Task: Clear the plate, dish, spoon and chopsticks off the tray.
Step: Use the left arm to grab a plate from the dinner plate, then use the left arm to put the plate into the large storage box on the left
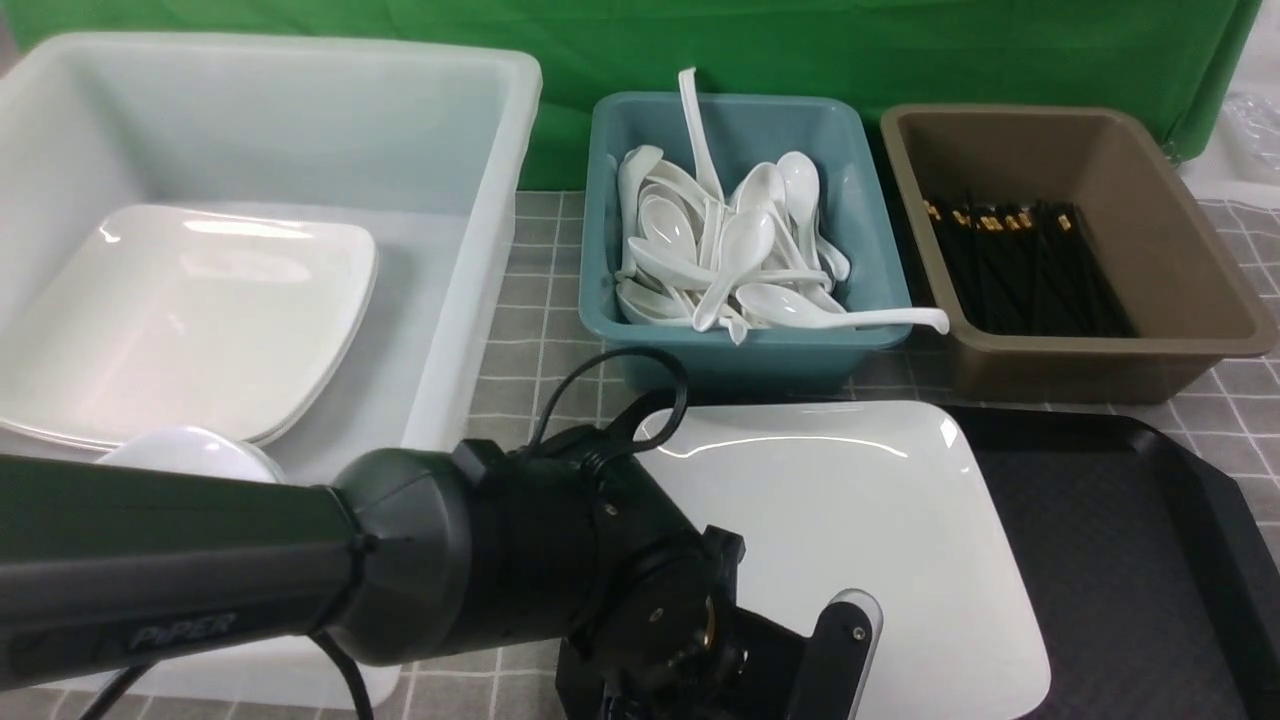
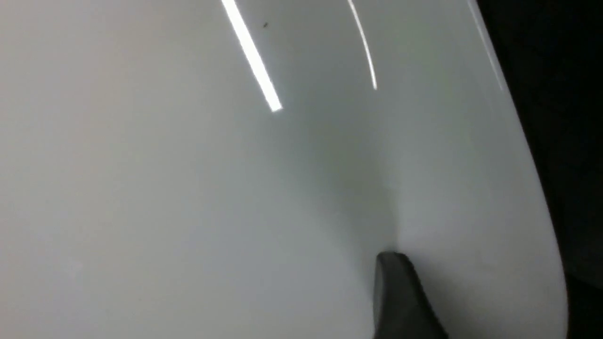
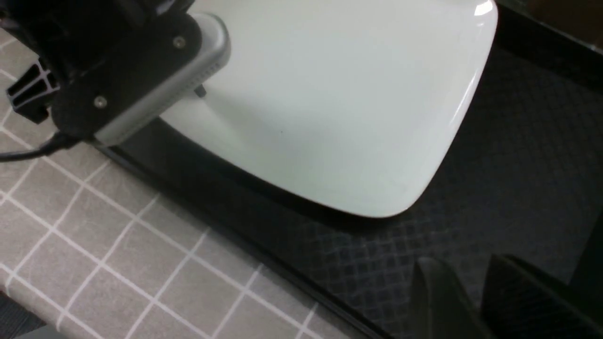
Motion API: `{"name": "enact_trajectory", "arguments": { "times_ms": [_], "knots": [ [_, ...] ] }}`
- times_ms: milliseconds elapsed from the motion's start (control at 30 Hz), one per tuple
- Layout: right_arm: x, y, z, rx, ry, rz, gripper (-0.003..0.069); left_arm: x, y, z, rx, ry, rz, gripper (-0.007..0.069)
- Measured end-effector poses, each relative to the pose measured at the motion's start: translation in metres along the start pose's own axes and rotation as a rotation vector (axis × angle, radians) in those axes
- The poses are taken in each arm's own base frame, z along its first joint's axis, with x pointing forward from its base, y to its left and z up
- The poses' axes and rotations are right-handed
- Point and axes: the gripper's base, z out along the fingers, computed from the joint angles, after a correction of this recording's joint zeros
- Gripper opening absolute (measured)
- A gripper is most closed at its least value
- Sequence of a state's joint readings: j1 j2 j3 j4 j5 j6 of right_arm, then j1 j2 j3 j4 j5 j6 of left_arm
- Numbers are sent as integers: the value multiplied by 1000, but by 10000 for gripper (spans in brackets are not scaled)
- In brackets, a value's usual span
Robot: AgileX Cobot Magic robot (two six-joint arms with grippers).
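The plate (image 1: 860, 520) lies at 9 o'clock on the tray (image 1: 1120, 560). The left end effector (image 3: 200, 90) sits at its 7 o'clock edge; whether it grips, I cannot tell. The right end effector (image 3: 471, 301) hovers over the tray, fingers apart, empty.

Test lab: green backdrop (image 1: 900, 45), sorting tubs (image 1: 1180, 250), checked cloth (image 1: 530, 340).

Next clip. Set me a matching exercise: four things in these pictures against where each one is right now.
Things:
1. large square plate
2. pile of spoons
3. bundle of chopsticks
4. stacked plates

Places:
a. in the brown tub
b. over the black tray
c. in the white bin
d. in the teal tub

Pairs: 1-b, 2-d, 3-a, 4-c
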State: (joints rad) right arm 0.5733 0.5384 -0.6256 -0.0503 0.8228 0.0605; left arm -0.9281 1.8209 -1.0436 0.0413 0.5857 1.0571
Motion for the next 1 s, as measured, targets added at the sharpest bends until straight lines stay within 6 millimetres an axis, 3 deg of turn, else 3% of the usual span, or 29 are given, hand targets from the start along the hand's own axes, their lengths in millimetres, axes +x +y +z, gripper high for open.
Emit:
{"name": "enact_trajectory", "arguments": {
  "times_ms": [167,300,433,467,633,800,900,1000],
  "knots": [
    [0,0,-1,0,3,0,202,-2,2,-3,-23,-12,0,221],
    [-11,0,-14,-1,-39,4,207,-16,-3,-24,-53,-49,-23,168],
    [-25,-1,-30,-3,-109,7,207,-29,-11,-64,-120,-118,-30,80],
    [-30,-1,-38,-4,-140,9,207,-33,-16,-84,-150,-152,-26,51],
    [-48,-1,-65,-12,-252,66,208,-35,-34,-144,-227,-259,-24,28],
    [-61,-3,-83,-7,-369,81,185,-23,-49,-189,-298,-342,-48,29],
    [-69,-3,-88,-6,-425,79,70,-11,-59,-221,-382,-403,-100,29],
    [-77,-3,-87,-8,-443,79,34,9,-63,-249,-487,-409,-231,29]
  ]
}}
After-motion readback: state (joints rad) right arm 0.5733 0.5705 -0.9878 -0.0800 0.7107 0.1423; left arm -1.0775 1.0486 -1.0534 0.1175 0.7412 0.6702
